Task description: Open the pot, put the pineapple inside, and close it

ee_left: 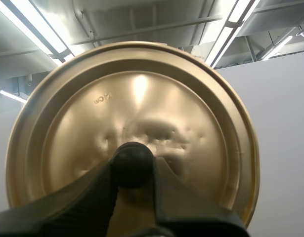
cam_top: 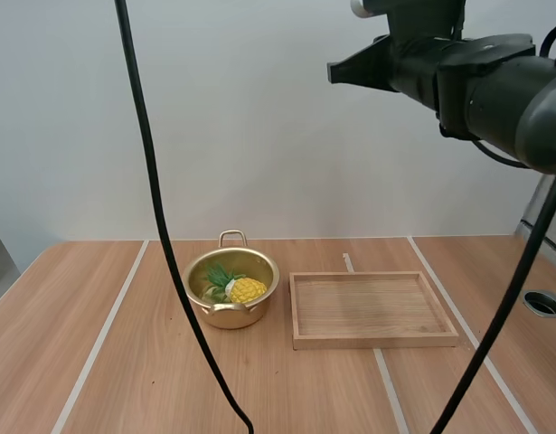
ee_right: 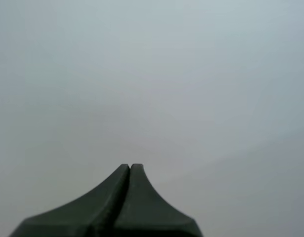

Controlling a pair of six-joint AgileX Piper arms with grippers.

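A gold pot [cam_top: 265, 268] stands uncovered on the wooden table, left of the middle. The yellow pineapple [cam_top: 246, 290] with green leaves lies inside it. In the left wrist view, my left gripper [ee_left: 132, 167] is shut on the black knob [ee_left: 132, 160] of the gold lid [ee_left: 142, 94], which is held up in the air with its top side facing the camera. My right gripper [cam_top: 335, 71] hangs high above the table at the upper right, well away from the pot. Its fingers [ee_right: 130, 170] lie together, shut on nothing.
A shallow wooden tray [cam_top: 375, 341] lies just right of the pot with nothing in it. A round hole [cam_top: 541, 303] sits in the table near its right edge. Bare tabletop extends in front of and to the left of the pot.
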